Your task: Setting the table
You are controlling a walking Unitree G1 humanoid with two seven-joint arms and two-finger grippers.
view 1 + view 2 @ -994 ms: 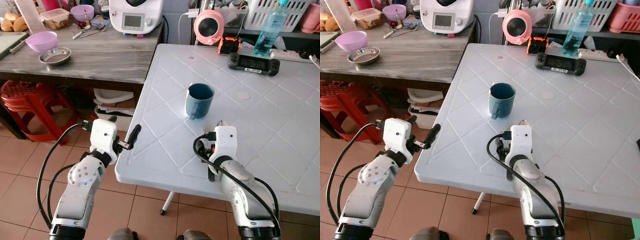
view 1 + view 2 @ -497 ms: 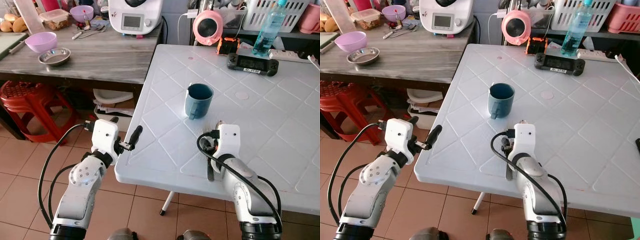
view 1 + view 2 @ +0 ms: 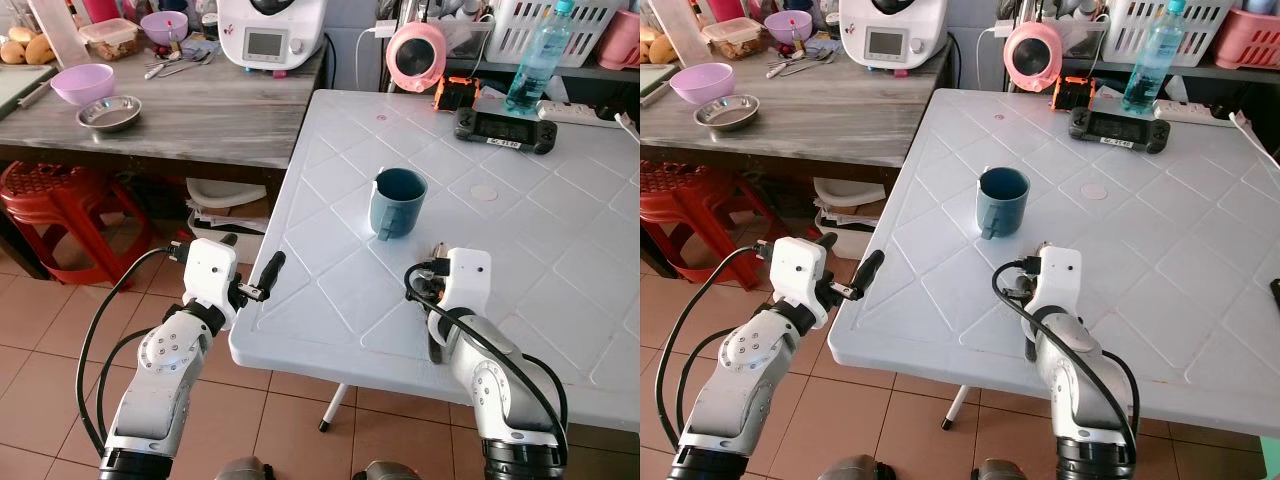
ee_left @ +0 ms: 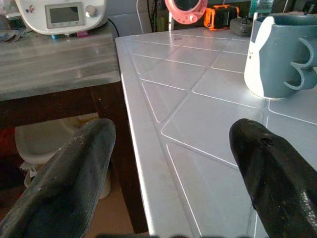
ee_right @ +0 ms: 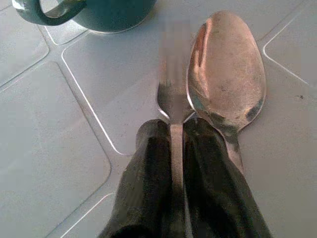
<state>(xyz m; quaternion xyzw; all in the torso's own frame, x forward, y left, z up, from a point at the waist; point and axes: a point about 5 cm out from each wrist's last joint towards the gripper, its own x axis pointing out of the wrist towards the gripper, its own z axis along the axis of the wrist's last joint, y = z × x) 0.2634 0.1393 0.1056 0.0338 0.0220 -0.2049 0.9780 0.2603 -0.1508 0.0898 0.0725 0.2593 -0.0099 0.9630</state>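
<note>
Right gripper (image 5: 171, 148) held low over white table (image 3: 560, 300), fingers clamped on fork (image 5: 172, 94) handle; spoon (image 5: 228, 74) seen lying beside fork, touching right finger. Left gripper (image 4: 171, 163) held at table's near left edge, fingers spread wide, nothing gripped. Blue mug (image 3: 398, 202) seen just beyond cutlery, upright, handle toward robot. Farther back: game controller (image 3: 506, 127), water bottle (image 3: 531, 62), pink round appliance (image 3: 417, 55).

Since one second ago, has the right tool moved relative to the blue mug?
Yes. The right tool, shut on the fork, shifted rightward, away from the blue mug.
</note>
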